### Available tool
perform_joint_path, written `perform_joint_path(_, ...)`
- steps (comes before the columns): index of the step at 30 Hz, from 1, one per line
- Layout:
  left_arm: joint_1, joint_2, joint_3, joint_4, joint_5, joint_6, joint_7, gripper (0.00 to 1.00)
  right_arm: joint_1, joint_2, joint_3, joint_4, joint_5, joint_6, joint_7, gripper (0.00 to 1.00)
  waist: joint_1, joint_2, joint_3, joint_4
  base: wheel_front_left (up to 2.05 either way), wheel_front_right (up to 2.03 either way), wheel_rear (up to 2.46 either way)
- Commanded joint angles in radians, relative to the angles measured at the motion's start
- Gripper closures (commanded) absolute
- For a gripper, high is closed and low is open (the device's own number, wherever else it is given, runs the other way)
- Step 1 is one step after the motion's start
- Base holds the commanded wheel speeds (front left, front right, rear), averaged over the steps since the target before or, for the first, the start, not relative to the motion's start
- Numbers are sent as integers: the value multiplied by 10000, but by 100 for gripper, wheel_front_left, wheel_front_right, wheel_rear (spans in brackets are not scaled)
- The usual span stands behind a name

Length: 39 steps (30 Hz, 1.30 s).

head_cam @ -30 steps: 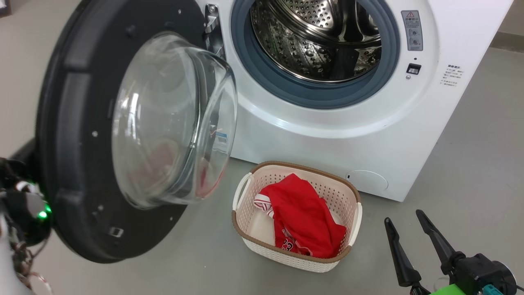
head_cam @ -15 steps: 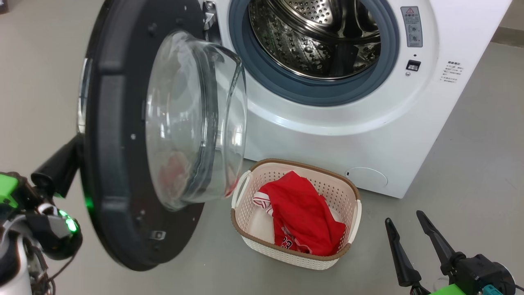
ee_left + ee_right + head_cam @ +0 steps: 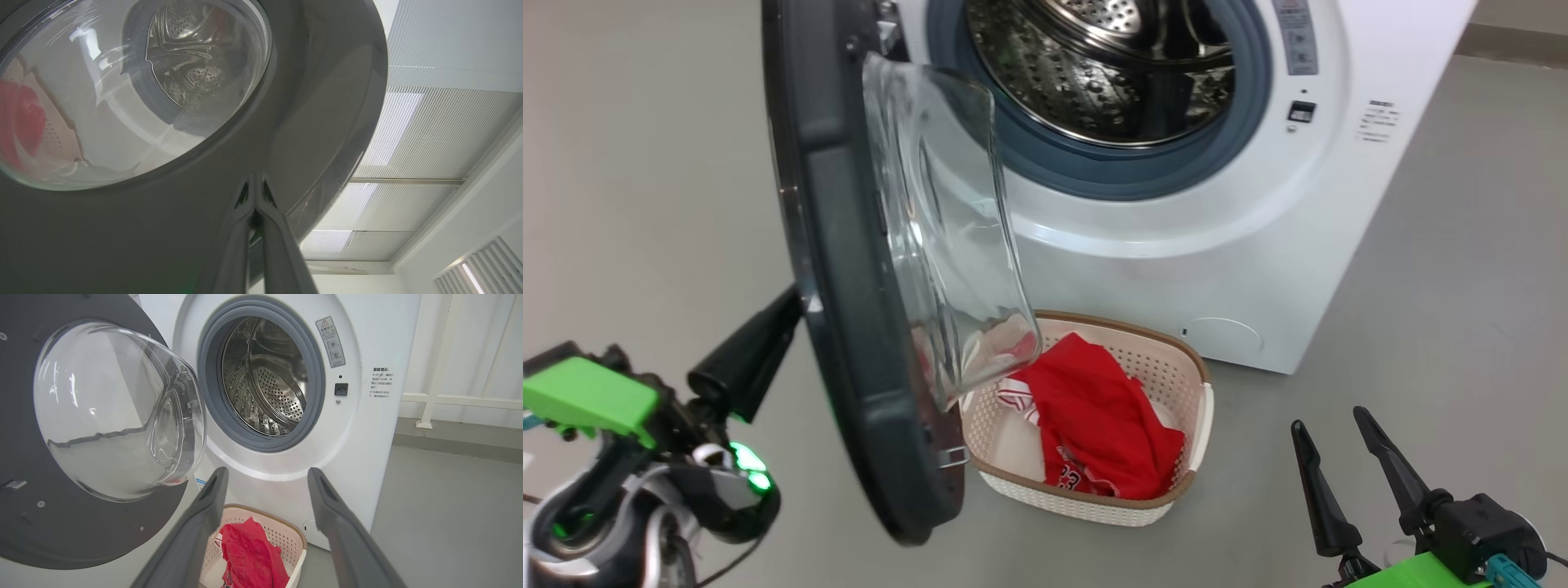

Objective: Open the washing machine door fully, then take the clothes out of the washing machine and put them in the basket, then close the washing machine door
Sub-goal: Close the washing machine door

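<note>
Pressing shut-fingered and empty-handed, my left claw (image 3: 254,179) has its tips against the glossy outer face of the washing machine door (image 3: 849,245). A second ago that door lay swung wide at the left of the head view, its inner side facing the camera. Now it stands almost edge-on at centre-left, so my push has carried it roughly halfway round. The camera has also shifted a little, so not all of that change is the door's.

The glass bowl (image 3: 947,229) now overlaps the upper left corner of the basket (image 3: 1094,502) in the head view; I cannot tell how much room lies between them. The clothes (image 3: 1094,416) lie heaped in that basket, low in the frame in front of the washing machine (image 3: 1176,269), and the drum (image 3: 1094,73) at the top looks bare.

I judge that unloading is done and only closing remains. My right claw (image 3: 1327,418) waits at lower right, fingers spread, holding nothing.
</note>
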Motion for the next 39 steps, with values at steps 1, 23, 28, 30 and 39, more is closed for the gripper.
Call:
perform_joint_path(1,-45,120,58,-357,-131,-45,34,100,-421,-125,259,-208,81,63,-121,0,0,0,36,-171,0,0,0)
perform_joint_path(23,-475,118,-1672,101,-989,-1126,-1379,100,-468,-125,208,-297,-59,63,-143,0,0,0,351,-1724,0,0,0)
perform_joint_path(28,-771,125,-1674,316,-913,-1351,-1559,100,-520,-125,171,-315,-79,63,-142,0,0,0,566,-2184,0,0,0)
perform_joint_path(30,-916,127,-1637,414,-883,-1428,-1613,100,-548,-125,158,-317,-89,63,-141,0,0,0,654,-2366,0,0,0)
perform_joint_path(39,-1655,126,-1735,760,-861,-1753,-1589,100,-701,-125,153,-409,-152,63,-90,0,0,0,1025,-2937,0,0,0)
